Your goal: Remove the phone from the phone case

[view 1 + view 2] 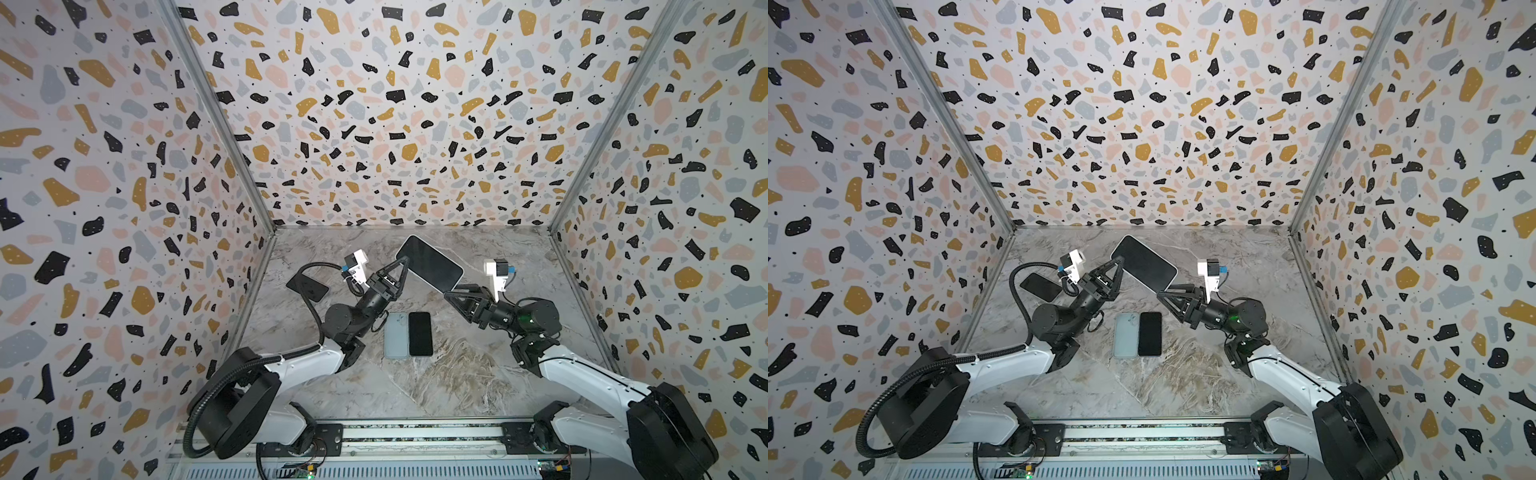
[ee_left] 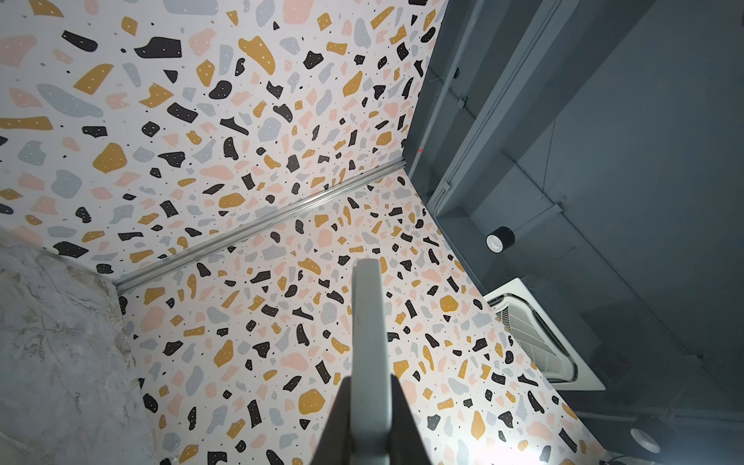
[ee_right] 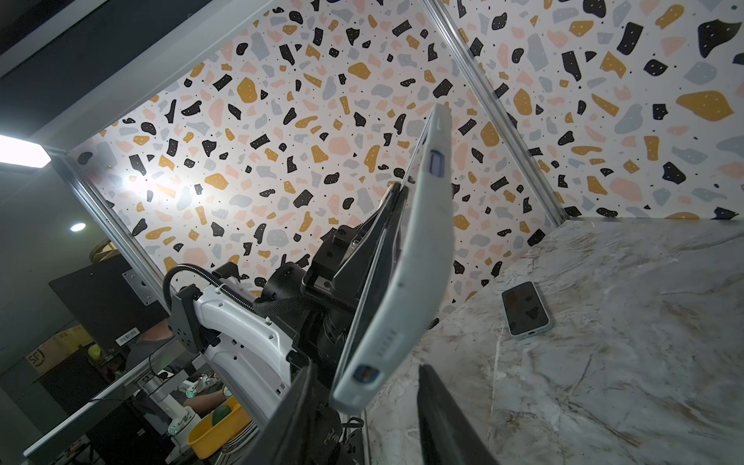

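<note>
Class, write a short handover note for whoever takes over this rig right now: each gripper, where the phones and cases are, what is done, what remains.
Left gripper: shut on a long edge of the black-screened phone in its pale grey case, held up off the marble table.
Right gripper: open, jaws straddling that case's lower corner, not yet clamped.
On the table: a bare black phone beside a pale grey slab, perhaps an empty case; another cased phone far left.
Done: lift. Left: clamp, peel the case off, free the phone.
</note>
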{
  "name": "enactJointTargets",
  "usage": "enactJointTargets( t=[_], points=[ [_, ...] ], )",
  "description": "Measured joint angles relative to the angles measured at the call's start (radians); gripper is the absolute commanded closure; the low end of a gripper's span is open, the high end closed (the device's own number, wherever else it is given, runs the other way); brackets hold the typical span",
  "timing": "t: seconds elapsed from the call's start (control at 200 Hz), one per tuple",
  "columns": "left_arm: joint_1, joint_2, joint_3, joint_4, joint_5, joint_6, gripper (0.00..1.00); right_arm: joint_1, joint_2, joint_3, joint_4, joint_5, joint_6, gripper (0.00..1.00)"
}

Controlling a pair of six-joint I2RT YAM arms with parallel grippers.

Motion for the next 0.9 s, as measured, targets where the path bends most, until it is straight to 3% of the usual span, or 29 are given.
enactJointTargets(
  t=[0.581,0.901],
  points=[
    [0.0,0.01,0.0,0.003,-0.011,-0.006,1.0,0.002,0.002,0.0,0.006,-0.002,0.018,0.89],
    [0.001,0.018,0.001,-0.02,-0.01,-0.034,1.0,0.002,-0.003,0.0,-0.036,-0.01,-0.025,0.91]
  ],
)
